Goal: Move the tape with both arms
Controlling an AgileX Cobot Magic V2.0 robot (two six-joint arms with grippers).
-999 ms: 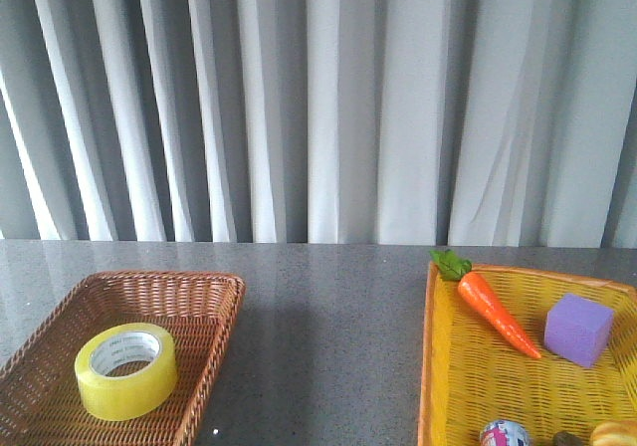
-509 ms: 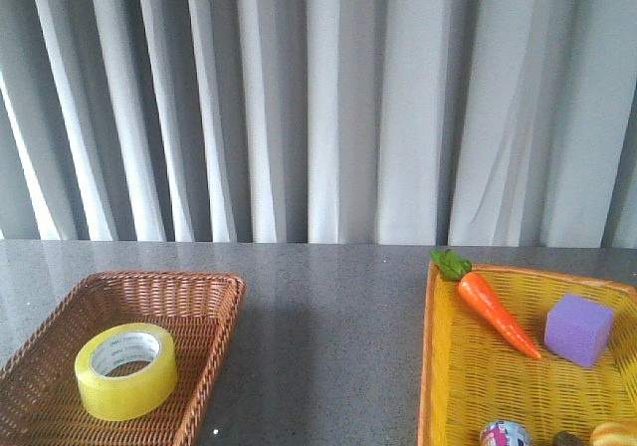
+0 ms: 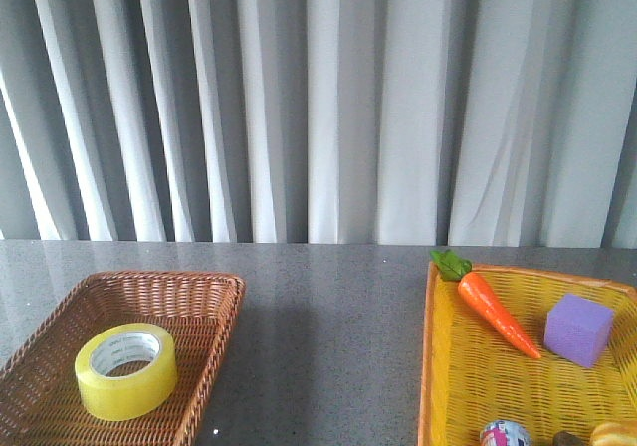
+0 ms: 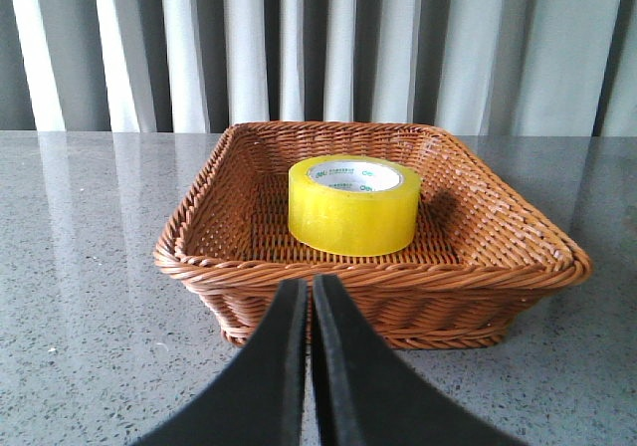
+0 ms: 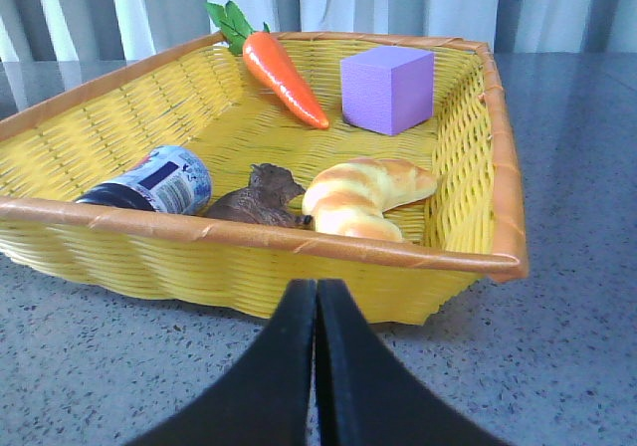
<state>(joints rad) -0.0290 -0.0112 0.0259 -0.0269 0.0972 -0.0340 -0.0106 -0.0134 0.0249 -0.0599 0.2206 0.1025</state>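
The yellow tape roll (image 3: 126,369) lies flat in the brown wicker basket (image 3: 221,319) at the front left of the table. It also shows in the left wrist view (image 4: 353,205), inside the same basket (image 4: 498,277). My left gripper (image 4: 310,289) is shut and empty, in front of the basket's near wall, apart from the tape. My right gripper (image 5: 316,289) is shut and empty, just outside the near wall of the yellow basket (image 5: 249,262). Neither arm shows in the front view.
The yellow basket (image 3: 434,366) at the right holds a toy carrot (image 3: 495,312), a purple cube (image 3: 578,330), a small can (image 5: 159,182), a brown animal figure (image 5: 261,202) and a croissant (image 5: 363,199). Grey curtains hang behind the speckled grey table (image 3: 328,346).
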